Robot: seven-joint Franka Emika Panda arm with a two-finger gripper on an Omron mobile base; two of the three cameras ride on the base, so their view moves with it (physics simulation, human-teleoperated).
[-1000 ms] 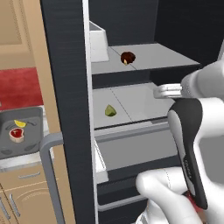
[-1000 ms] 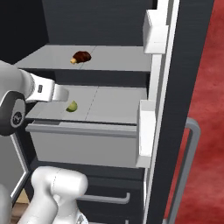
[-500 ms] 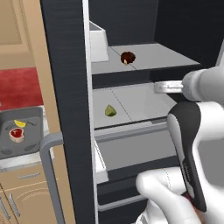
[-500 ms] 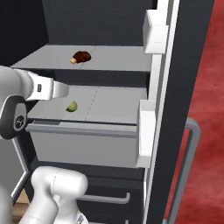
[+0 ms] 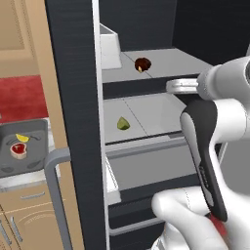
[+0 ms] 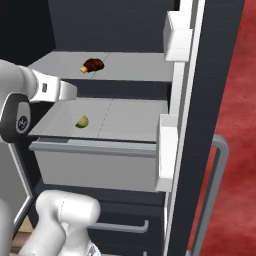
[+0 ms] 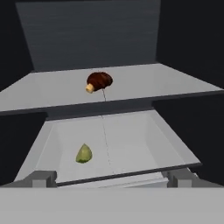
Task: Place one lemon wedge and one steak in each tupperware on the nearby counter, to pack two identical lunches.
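A dark brown steak (image 5: pixel 142 64) (image 6: pixel 93 64) (image 7: pixel 99 81) lies on the upper shelf of the open fridge. One shelf lower sits a green-yellow lemon wedge (image 5: pixel 122 123) (image 6: pixel 82 121) (image 7: pixel 84 154). My gripper (image 5: pixel 171 87) (image 6: pixel 72 92) (image 7: pixel 113 179) hovers in front of the fridge, above the lower shelf and short of both items. Its jaws are open with nothing between them. On the counter (image 5: pixel 19 181) at the left, a dark grey tupperware (image 5: pixel 36 156) holds a yellow lemon wedge (image 5: pixel 21 138) and a red steak (image 5: pixel 18 149).
The dark fridge door (image 5: pixel 73 122) (image 6: pixel 200 125) stands open between the shelves and the counter, with its grey handle (image 5: pixel 56 195) low down. White door bins (image 6: pixel 175 30) hang on its inner side. A drawer front (image 6: pixel 95 165) projects below the lower shelf.
My hand has risen slightly and edged further toward the fridge shelves. The steak and the wedge have not moved.
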